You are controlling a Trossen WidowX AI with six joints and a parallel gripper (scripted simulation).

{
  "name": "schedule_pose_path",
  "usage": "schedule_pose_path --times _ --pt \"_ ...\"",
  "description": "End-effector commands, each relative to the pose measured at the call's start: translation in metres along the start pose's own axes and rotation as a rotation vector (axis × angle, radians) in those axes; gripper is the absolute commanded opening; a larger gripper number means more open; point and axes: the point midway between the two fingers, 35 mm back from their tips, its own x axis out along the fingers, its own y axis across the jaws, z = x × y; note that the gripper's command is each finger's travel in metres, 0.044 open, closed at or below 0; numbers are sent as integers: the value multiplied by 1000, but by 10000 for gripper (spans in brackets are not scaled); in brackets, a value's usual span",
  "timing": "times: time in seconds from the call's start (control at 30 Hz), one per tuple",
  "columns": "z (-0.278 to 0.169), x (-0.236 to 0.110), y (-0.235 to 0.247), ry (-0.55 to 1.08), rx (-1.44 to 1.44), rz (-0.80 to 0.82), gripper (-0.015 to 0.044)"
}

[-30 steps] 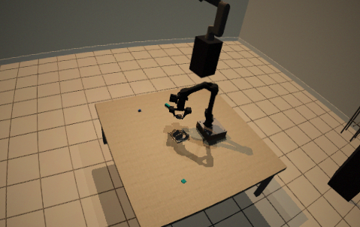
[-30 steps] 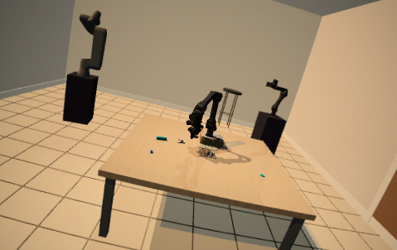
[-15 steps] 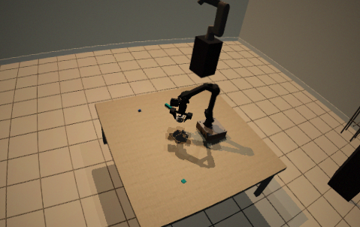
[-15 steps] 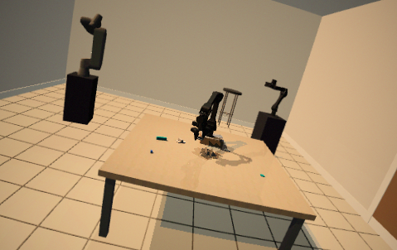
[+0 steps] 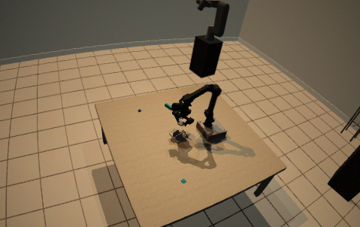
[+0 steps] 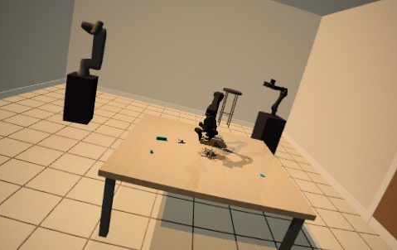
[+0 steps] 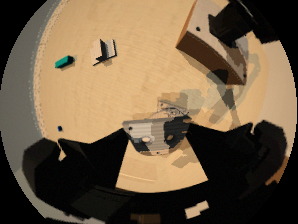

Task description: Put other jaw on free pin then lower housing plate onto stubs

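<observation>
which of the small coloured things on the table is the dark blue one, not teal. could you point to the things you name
The tiny one (image 5: pixel 139 110) (image 6: pixel 152 151) (image 7: pixel 60 128) near the teal bar (image 5: pixel 168 106) (image 6: pixel 162 138) (image 7: pixel 64 61); the bar and the other small piece (image 5: pixel 183 181) (image 6: pixel 262 175) are both teal.

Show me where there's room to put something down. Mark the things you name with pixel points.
Widest: between the blue bit (image 5: pixel 139 110) (image 6: pixel 152 151) (image 7: pixel 60 129) and green chip (image 5: pixel 183 181) (image 6: pixel 262 175). Some room too between chip and arm base (image 5: pixel 220 132) (image 7: pixel 210 59).
Crowded: around the mechanism (image 5: pixel 179 136) (image 6: pixel 208 153) (image 7: pixel 172 107), beside the base, hand (image 5: pixel 183 121) (image 6: pixel 204 137) (image 7: pixel 156 125) above holding the plate (image 7: pixel 157 134).
</observation>
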Motion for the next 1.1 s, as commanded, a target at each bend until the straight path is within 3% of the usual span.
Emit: schedule_pose_path --times 0.0,0.33,1.07 --pt "-6 1 -12 2 107 -4 351" --pt "-15 1 -36 0 331 -6 351" --pt "-15 1 -36 0 348 -6 351"
